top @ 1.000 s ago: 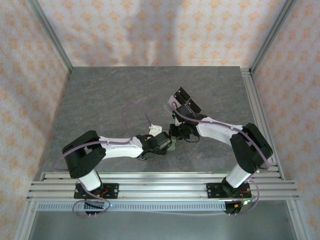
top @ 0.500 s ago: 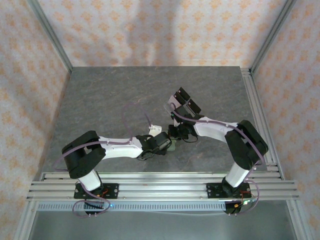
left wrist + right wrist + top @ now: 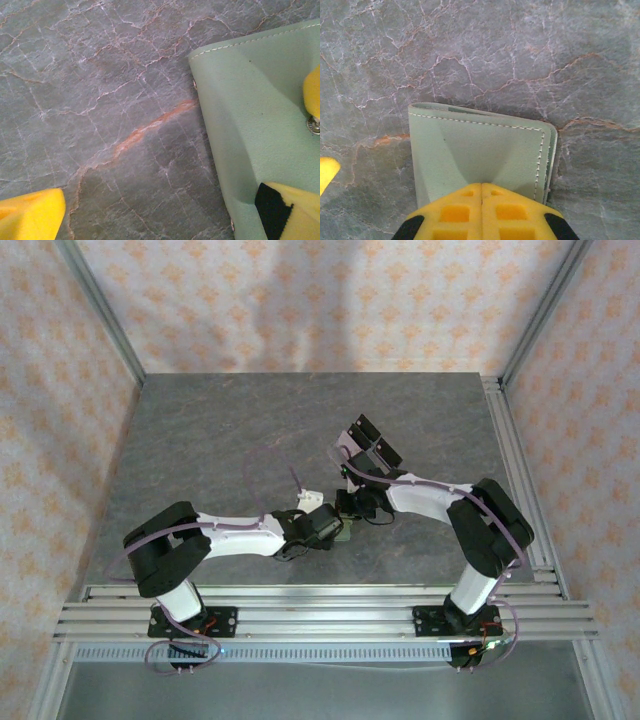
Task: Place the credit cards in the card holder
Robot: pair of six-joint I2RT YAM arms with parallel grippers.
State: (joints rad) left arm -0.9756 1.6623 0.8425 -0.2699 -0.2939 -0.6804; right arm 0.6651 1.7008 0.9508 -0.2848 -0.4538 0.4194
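Right wrist, hand (image 3: 481, 187) seemingly pressing card holder (image 3: 475, 145)

The sage-green card holder (image 3: 480, 150) lay folded and flat near the scene's middle, its white-stitched upper face creased.

no legible txt, labels or nos. on anything in view.
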